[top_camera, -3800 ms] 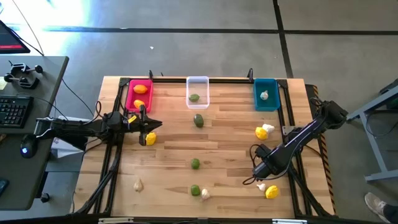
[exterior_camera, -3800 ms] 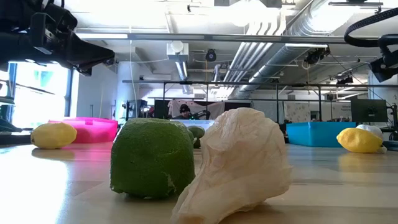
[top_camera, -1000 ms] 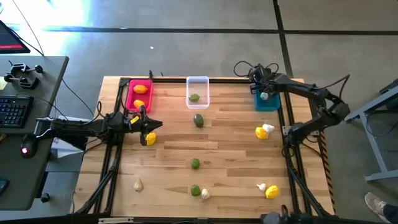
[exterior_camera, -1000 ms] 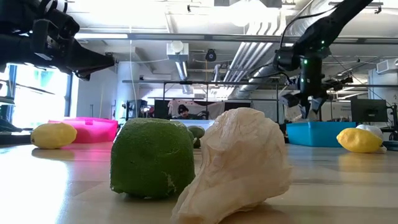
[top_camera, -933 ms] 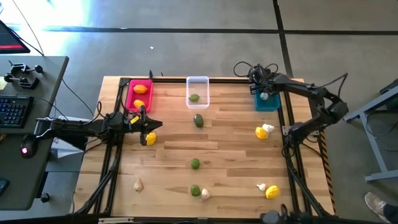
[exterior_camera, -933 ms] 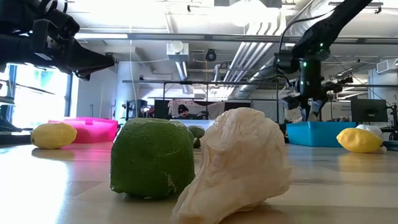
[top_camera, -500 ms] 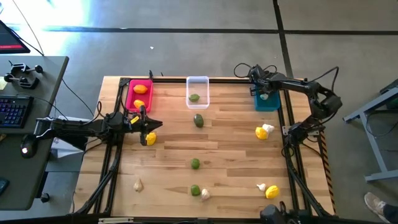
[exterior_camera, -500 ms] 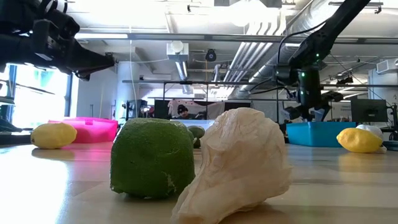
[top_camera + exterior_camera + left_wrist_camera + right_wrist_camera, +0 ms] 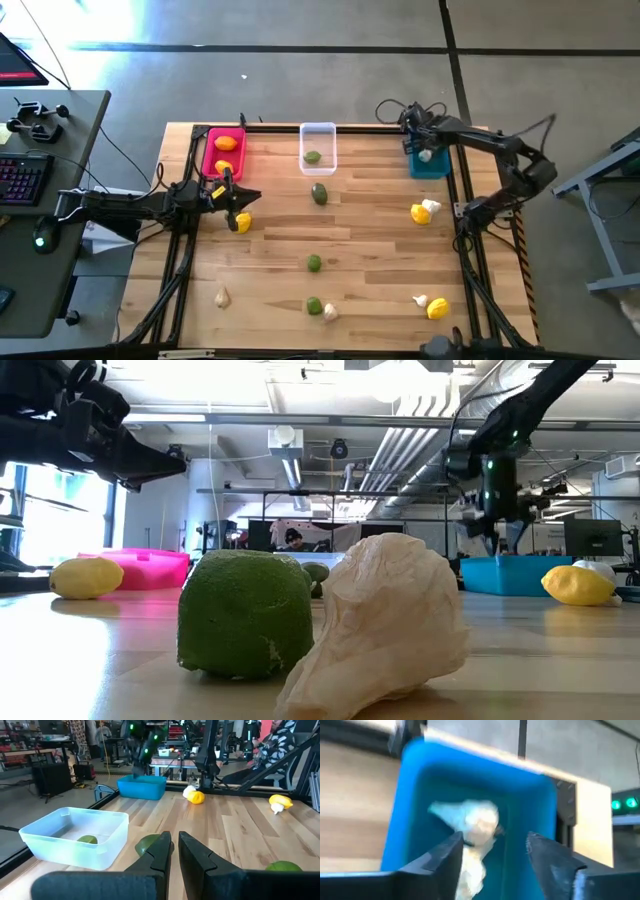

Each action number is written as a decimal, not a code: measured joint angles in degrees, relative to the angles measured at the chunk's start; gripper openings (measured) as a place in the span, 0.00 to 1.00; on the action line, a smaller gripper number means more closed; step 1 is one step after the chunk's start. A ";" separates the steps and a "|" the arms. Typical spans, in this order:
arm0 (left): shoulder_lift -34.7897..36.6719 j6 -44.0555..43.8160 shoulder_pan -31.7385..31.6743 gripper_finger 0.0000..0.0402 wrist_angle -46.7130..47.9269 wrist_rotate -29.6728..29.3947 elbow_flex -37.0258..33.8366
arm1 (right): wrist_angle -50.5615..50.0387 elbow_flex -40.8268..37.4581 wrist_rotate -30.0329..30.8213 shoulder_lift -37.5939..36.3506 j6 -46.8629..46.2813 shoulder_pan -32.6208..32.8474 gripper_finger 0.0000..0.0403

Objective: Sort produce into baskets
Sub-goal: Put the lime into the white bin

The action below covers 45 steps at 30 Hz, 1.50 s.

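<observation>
Garlic bulbs [image 9: 470, 827] lie in the teal bin [image 9: 428, 152] at the desk's [image 9: 370, 240] far right, the right hand [image 9: 413, 130] released just above them, while the left hand [image 9: 243, 200] hangs clenched and empty over a lemon [image 9: 241, 222] near the pink bin [image 9: 222, 152].

Hand [image 9: 492, 851] fingers apart — white garlic bulbs [image 9: 470, 827] inside blue bin [image 9: 415, 795].

table [image 9: 380, 230]: pale wood planks, smooth, slight sheen
teal bin [image 9: 415, 810]: glossy plastic
clear bin [image 9: 60, 827]: translucent, frosted plastic
garlic bulb [image 9: 385, 625]: papery, wrinkled skin
lime [image 9: 240, 615]: matt, pitted
</observation>
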<state>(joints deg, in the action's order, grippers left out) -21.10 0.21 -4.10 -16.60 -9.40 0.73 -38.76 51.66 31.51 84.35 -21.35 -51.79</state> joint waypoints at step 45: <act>-30.77 -8.85 15.73 0.08 20.28 -1.18 22.46 | 80.15 -39.08 16.66 -16.43 10.61 57.59 0.00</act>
<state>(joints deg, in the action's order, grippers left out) -51.87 -8.64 11.63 3.68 -10.58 23.19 41.39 12.58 48.17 67.92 -10.74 5.80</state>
